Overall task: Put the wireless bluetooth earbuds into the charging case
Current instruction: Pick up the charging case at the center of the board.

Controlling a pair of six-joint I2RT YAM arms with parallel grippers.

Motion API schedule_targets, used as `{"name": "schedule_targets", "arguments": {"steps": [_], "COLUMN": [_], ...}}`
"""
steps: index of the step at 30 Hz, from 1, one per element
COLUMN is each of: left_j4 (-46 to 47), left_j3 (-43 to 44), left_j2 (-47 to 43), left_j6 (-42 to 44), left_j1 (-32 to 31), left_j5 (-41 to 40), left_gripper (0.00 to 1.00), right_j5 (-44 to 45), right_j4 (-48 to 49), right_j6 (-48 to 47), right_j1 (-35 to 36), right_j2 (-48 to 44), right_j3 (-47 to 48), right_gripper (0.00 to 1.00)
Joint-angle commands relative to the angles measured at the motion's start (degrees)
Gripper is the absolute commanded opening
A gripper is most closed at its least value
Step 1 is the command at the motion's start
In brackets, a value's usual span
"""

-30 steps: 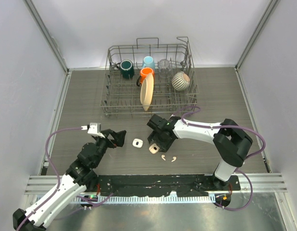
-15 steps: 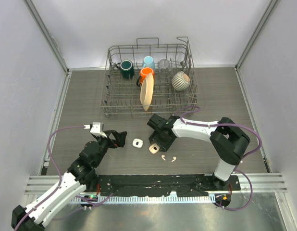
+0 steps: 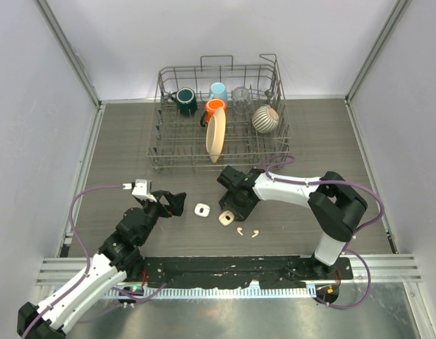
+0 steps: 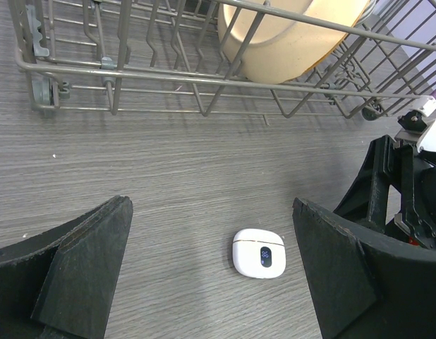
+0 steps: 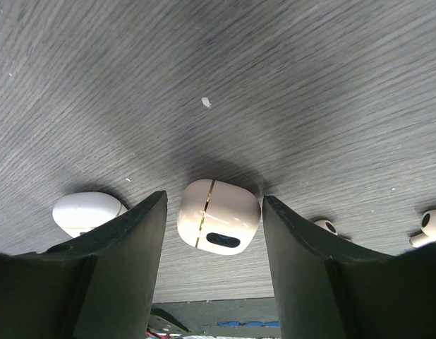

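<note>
Case grasp step: charging case [image 5: 219, 215] straddled by right gripper [image 5: 214, 199], jaws apart, not touching.
Next: square pinch required; left gripper [image 4: 209, 203] spread wide, empty.

Your left arm [image 3: 91, 275] reaches forward and rightward from its base at the near-left corner, bent at the elbow, with the wrist held low. Your left gripper [image 3: 172, 203] points toward the middle of the workspace with its jaws spread as wide as they go; in the left wrist view the two black fingers [image 4: 84, 275] sit far apart at the lower corners. Your right arm [image 3: 288, 192] rises from its base, folds at the elbow and stretches leftward. Your right gripper [image 3: 229, 210] points steeply downward, jaws partly parted, both fingers [image 5: 112, 275] hanging low.
</note>
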Motion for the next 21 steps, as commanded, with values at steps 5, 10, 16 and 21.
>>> {"name": "schedule_targets", "arguments": {"steps": [5, 10, 16, 21], "left_j4": [2.4, 2.4, 2.4, 2.2], "left_j3": [0.9, 0.9, 0.9, 1.2], "left_j2": [0.3, 0.4, 0.6, 0.4], "left_j6": [0.7, 0.8, 0.8, 0.1], "left_j1": [0.2, 0.2, 0.2, 0.2], "left_j5": [0.0, -0.1, -0.2, -1.3], "left_gripper": [1.0, 1.0, 1.0, 1.0], "right_j5": [-1.2, -2.4, -2.4, -2.6], "right_j4": [0.8, 1.1, 1.5, 1.8], "right_j6": [0.2, 0.1, 0.4, 0.3], "right_j1": [-0.1, -0.2, -0.1, -0.1], "right_j2": [0.9, 1.7, 1.4, 1.0], "right_j3": [1.1, 0.9, 0.0, -0.6], "right_gripper": [0.61, 0.59, 0.49, 0.19]}}
